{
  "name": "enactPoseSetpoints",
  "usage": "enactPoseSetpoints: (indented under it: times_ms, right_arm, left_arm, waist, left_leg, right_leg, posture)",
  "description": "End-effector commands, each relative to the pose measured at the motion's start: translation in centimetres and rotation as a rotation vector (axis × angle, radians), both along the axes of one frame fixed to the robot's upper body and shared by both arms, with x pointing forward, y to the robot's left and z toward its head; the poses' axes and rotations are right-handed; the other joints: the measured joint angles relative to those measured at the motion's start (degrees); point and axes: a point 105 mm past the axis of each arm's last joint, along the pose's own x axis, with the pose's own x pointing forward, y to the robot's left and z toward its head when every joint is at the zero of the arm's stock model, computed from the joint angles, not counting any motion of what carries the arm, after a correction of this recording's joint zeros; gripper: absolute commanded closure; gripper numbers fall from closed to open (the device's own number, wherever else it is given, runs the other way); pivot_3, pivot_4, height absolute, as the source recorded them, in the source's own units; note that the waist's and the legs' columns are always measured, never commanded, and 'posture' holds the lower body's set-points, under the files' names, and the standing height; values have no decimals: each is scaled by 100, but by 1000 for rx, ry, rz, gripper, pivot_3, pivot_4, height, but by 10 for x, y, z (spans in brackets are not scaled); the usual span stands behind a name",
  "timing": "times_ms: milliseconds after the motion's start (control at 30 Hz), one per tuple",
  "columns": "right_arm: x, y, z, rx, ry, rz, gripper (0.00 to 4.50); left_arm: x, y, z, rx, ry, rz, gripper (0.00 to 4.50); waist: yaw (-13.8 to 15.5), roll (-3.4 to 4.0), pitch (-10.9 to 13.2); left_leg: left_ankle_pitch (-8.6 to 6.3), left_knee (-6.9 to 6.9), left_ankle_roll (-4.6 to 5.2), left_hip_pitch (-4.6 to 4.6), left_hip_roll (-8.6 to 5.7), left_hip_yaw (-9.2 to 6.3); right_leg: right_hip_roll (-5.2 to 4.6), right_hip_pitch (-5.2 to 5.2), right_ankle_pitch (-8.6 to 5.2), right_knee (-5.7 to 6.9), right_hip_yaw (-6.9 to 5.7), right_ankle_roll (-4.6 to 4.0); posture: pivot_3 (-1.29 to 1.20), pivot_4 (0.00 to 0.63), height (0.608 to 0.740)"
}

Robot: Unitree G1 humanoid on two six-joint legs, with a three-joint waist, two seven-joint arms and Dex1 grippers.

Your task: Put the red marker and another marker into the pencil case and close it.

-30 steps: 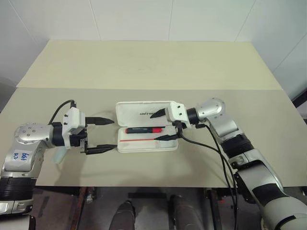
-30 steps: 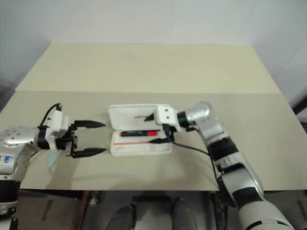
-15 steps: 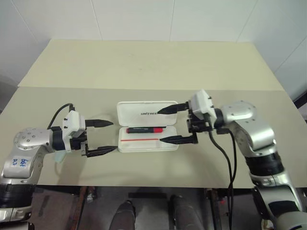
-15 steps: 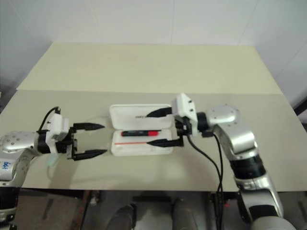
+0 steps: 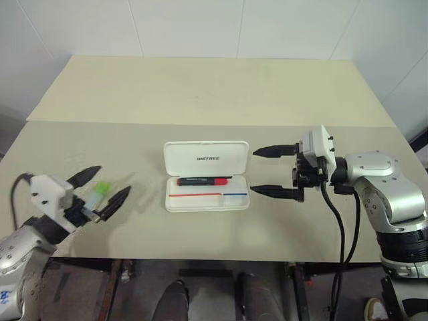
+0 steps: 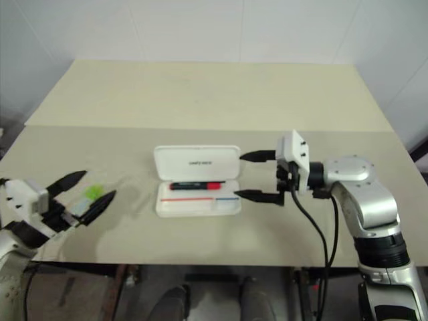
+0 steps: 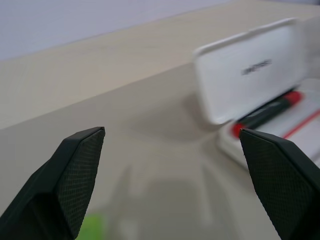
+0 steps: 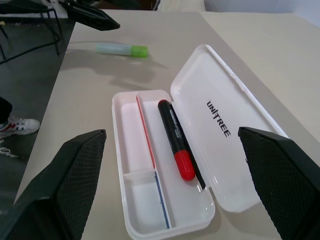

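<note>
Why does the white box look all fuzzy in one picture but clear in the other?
In the left wrist view the pencil case and red marker are out of focus, the lettering smeared. In the right wrist view the case, its lettering and the green-capped marker look sharp.

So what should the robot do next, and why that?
Probably lower the open left gripper around the green-capped highlighter and close on it. The red marker already lies in the open pencil case, while the highlighter still lies on the table between the left fingers, not gripped.
</note>
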Motion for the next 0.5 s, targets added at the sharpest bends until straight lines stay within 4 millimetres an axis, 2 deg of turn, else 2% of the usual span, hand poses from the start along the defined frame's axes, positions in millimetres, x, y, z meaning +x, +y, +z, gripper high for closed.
enactPoseSetpoints:
  times_ms: [33, 133, 233, 400, 500]
  right_arm:
    - [-1, 4, 6, 25, -34, 10, 32]
    - [0, 6, 5, 29, -30, 12, 32]
    - [-1, 7, 5, 29, -32, 8, 32]
    - [-3, 6, 5, 31, -32, -3, 32]
    - [-6, 6, 8, 35, -39, -11, 32]
  left_arm:
    - [-10, 21, 7, 4, -38, 92, 0]
    - [-19, 47, -5, 42, -4, 212, 0]
    - [-25, 60, -24, -3, 55, 267, 0]
    - [-24, 61, -40, -34, 98, 260, 0]
    - [-16, 53, -56, -58, 151, 222, 0]
  waist:
    - [27, -1, -1]
    - [56, -2, -1]
    - [64, -2, -2]
    - [75, -9, -5]
    - [74, -8, -5]
  left_leg:
    - [0, 0, 0, 0, 0, 0]
    - [0, -1, 0, 0, 0, 1]
    - [0, -2, -1, -4, 0, 3]
    - [-1, -4, -2, -6, 0, 3]
    - [-1, -4, -2, -5, 0, 4]
  right_leg:
    - [0, 1, 0, -2, 0, -2]
    - [0, 2, -1, -11, 0, -6]
    - [0, 3, -1, -24, 1, -8]
    - [0, 8, 1, -39, 0, -10]
    - [0, 9, 3, -42, 0, -12]
  posture:
    - [0, 150, 740]
    - [0, 150, 740]
    - [0, 150, 740]
    - [0, 150, 740]
    - [0, 150, 740]
